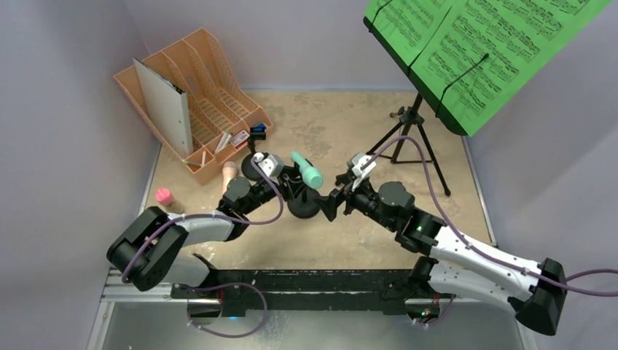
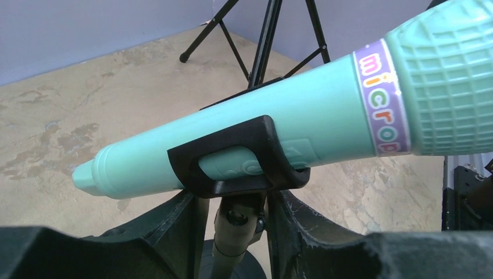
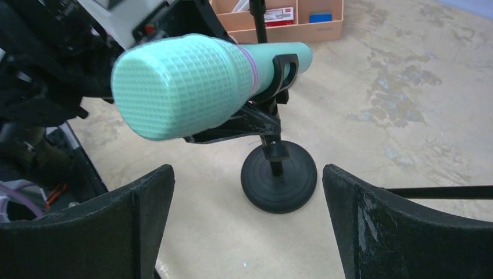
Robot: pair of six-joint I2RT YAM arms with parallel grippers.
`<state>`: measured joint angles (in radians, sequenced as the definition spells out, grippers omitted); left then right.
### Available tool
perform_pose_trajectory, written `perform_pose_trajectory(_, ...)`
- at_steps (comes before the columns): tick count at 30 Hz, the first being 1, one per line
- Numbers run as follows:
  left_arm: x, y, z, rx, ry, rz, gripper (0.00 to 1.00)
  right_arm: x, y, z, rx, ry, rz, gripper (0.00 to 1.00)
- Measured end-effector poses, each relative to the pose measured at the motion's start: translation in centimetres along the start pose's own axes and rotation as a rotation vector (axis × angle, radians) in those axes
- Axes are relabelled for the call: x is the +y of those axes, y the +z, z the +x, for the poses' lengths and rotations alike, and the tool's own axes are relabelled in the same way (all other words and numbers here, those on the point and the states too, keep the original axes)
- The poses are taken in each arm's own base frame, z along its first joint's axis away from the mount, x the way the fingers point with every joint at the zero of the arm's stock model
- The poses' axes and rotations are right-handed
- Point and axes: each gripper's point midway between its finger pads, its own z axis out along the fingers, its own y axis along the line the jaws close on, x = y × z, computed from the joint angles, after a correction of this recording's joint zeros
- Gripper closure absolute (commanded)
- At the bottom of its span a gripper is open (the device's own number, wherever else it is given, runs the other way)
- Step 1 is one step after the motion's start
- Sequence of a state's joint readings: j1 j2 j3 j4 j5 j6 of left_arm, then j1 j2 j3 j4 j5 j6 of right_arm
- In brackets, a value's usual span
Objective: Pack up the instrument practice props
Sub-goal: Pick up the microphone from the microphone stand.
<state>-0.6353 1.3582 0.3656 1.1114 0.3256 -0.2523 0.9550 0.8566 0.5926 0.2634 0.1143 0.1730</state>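
Observation:
A teal toy microphone point(image 1: 307, 169) point(image 2: 290, 110) point(image 3: 186, 87) rests tilted in the clip of a short black clip pole point(image 2: 232, 232) with a round base point(image 1: 303, 206) point(image 3: 279, 177). My left gripper point(image 1: 290, 188) point(image 2: 234, 200) straddles that pole just under the clip. Its right finger is against the pole and a thin gap shows at the left finger. My right gripper point(image 1: 331, 204) point(image 3: 247, 174) stands wide open just right of the base, holding nothing. The black tripod point(image 1: 412, 135) carries green sheet-music pages point(image 1: 474, 44) at the back right. A second clip pole point(image 1: 251, 169) stands behind my left wrist.
An orange slotted file rack point(image 1: 211, 109) with a grey binder point(image 1: 166, 102) stands at the back left. A pale pink cylinder point(image 1: 229, 175) stands in front of it, and a pink piece point(image 1: 165, 197) lies near the table's left edge. Tripod legs point(image 2: 261, 40) spread behind the microphone.

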Motion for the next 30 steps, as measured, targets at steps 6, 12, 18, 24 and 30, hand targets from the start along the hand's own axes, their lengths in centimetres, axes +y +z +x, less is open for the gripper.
perform_pose_trajectory(6,0.3,0.4,0.1,-0.009,0.026,0.000,0.91,0.7,-0.8,-2.5,0.086,0.056,0.015,0.01)
perform_pose_trajectory(12,0.9,0.2,-0.1,0.000,0.075,-0.036,1.00,1.9,-1.0,-6.5,0.163,0.098,0.016,0.01)
perform_pose_trajectory(18,1.6,-0.3,-0.2,0.027,0.139,-0.094,1.00,2.9,-0.1,-10.1,0.226,0.133,0.029,0.02)
perform_pose_trajectory(24,1.7,-0.4,-0.2,0.034,0.177,-0.117,1.00,2.4,2.3,-9.8,0.351,0.147,0.070,0.05)
perform_pose_trajectory(30,1.8,-0.5,-0.2,0.037,0.179,-0.124,1.00,0.8,5.0,-7.3,0.509,0.168,0.112,0.19)
